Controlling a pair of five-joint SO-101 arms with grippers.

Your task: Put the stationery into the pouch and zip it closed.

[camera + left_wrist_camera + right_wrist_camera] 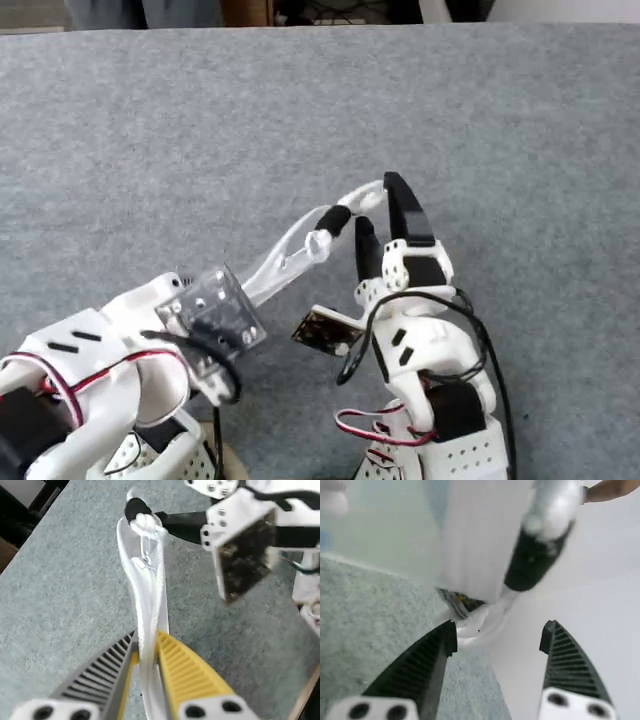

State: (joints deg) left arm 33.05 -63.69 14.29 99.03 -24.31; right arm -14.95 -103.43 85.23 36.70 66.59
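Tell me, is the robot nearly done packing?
Partway. A black-gripped zipper pull is on the outside of the pouch. The left end effector is shut on one end of it; the right end effector sits open at the other end. Zipping looks left to do.

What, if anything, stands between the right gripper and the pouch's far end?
Nothing visible does. The right gripper has its open fingers on either side of the far end of the pouch, and the left gripper clamps its near end.
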